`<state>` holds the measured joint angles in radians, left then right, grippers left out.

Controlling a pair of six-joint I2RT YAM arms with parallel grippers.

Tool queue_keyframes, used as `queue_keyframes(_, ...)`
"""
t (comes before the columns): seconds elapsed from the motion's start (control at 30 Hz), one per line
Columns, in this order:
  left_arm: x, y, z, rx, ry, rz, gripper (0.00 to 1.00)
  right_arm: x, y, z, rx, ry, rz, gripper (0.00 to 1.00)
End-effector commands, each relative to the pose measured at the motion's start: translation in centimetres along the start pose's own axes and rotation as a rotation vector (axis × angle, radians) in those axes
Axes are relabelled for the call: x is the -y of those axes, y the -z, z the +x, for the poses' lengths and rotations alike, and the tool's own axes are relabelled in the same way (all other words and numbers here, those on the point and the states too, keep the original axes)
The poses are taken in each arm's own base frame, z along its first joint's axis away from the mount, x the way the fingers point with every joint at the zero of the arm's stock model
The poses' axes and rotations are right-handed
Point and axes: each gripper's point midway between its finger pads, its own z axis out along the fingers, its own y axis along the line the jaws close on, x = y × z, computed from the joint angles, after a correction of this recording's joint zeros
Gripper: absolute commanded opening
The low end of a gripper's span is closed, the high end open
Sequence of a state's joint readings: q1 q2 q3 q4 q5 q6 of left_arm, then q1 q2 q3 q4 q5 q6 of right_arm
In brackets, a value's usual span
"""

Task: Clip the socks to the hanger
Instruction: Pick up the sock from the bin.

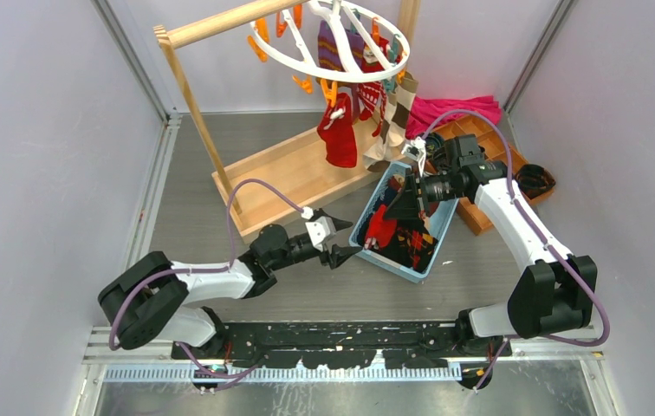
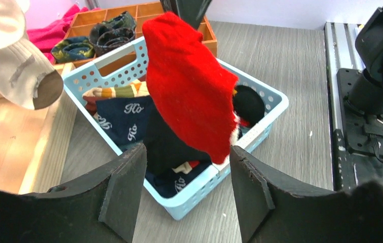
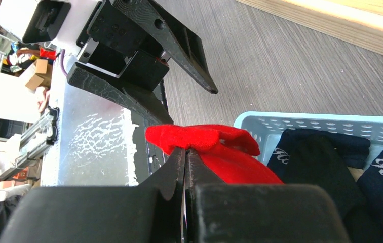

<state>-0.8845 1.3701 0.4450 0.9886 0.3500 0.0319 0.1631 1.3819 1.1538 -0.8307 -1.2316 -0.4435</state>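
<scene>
One sock at a time: pinching the red sock (image 3: 215, 139) by its edge in the closed right fingers (image 3: 185, 152), dangling it just above the basket (image 1: 393, 270); holding the left fingers (image 1: 350, 240) partly open at the near rim, facing it. Probably wanting a second hold lower down, stretching the cuff flat before raising it to a free orange clip (image 1: 330, 89) on the hanger (image 1: 307, 54). Minding the hung socks (image 1: 339, 130) drooping between basket and ring, and the rack (image 1: 281, 173) beside; ignoring the tray (image 1: 478, 221) and pink cloth (image 1: 458, 108) beyond.
</scene>
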Motion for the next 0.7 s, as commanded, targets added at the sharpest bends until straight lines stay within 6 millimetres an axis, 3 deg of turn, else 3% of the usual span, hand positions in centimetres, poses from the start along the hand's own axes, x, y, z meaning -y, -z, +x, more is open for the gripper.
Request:
queue_keyframes(0.0,0.4,1.1,-1.9,0.071,-0.045,0.000,0.62,-0.5,0.1,-1.3,0.013,0.062,-0.006,0.01)
queue_keyframes(0.17,0.9,0.9,-2.2,0.058,-0.015,0.027,0.62,-0.4,0.0,-1.2,0.011,0.058,-0.012,0.01)
queue_keyframes(0.37,1.0,-1.1,-1.6,0.070,0.006,0.026,0.61,-0.5,-0.2,-1.1,0.008,0.060,-0.015,0.01)
queue_keyframes(0.67,0.1,-2.1,-1.5,0.077,-0.004,-0.020,0.51,-0.5,-0.4,-1.0,0.001,0.057,-0.017,0.01)
